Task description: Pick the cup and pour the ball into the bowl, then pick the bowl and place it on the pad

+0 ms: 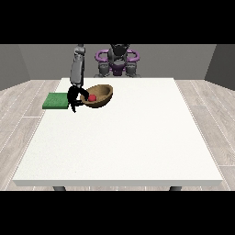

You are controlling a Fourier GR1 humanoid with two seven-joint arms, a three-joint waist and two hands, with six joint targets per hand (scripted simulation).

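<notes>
1. The hand at the view's left (73,98) is at the left rim of the wooden bowl (98,95), its fingers curled round that rim as far as can be made out; it has hold of the bowl and nothing else
2. The bowl sits tilted, its open side tipped to the left, towards the hand, near the far left corner of the table (119,151); whether its base touches the table or is just off it cannot be told
3. The red ball (92,97) lies inside the bowl, low against the near wall, so the pouring looks done and the carry to the pad is the step in hand
4. The green pad (56,101) lies just beside the table's left edge, near the far left corner, close to the hand on its other side
5. Risk: with the bowl already leaning, a further tilt during the move could roll the ball over the rim
6. Risk: a one-sided hold on the rim may let the bowl swing or slip
7. Risk: the pad is at the edge, so overshooting could set the bowl partly off it
8. No cup and no second hand can be seen
</notes>
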